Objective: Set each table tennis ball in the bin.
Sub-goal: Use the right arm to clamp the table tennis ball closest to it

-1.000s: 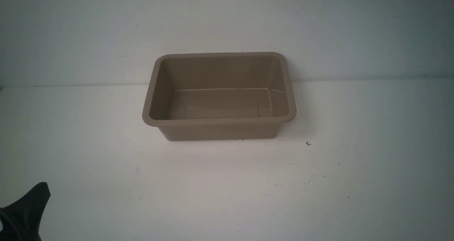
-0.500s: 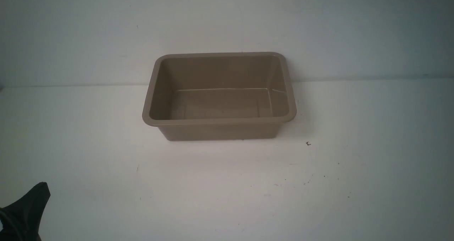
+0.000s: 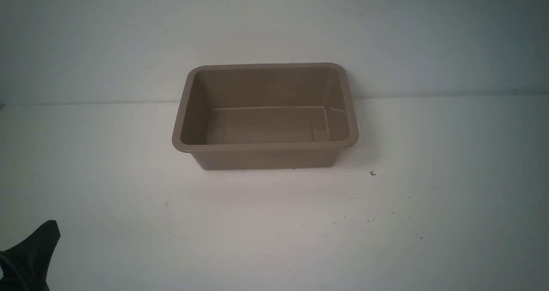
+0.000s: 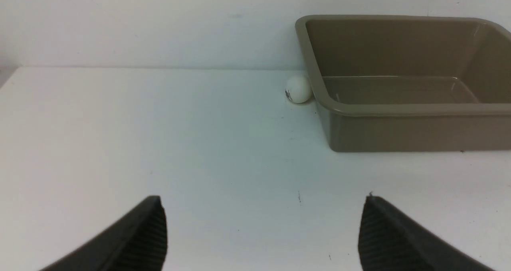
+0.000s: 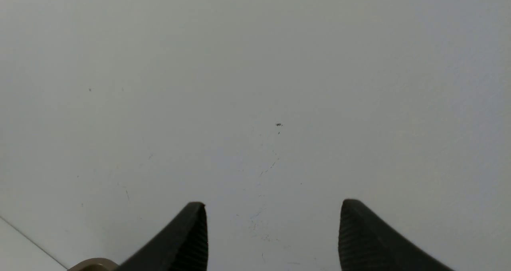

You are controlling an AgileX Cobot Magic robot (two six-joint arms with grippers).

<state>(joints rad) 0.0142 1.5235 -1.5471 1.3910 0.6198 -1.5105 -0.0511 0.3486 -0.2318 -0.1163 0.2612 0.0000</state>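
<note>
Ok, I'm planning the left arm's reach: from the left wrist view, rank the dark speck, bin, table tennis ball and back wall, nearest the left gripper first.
1. dark speck: on the table, right by the left gripper.
2. bin: its near wall comes next.
3. table tennis ball: beside the bin's side wall, farther back.
4. back wall: behind everything.

1. Cropped in the left wrist view: bin, left gripper.
2. Slightly hidden behind the bin's rim: table tennis ball; its dark mark unreadably small.
3. Cropped in the right wrist view: right gripper; bin, rim sliver only.
4. Cropped at the front view's corner: left gripper, one finger showing.
</note>
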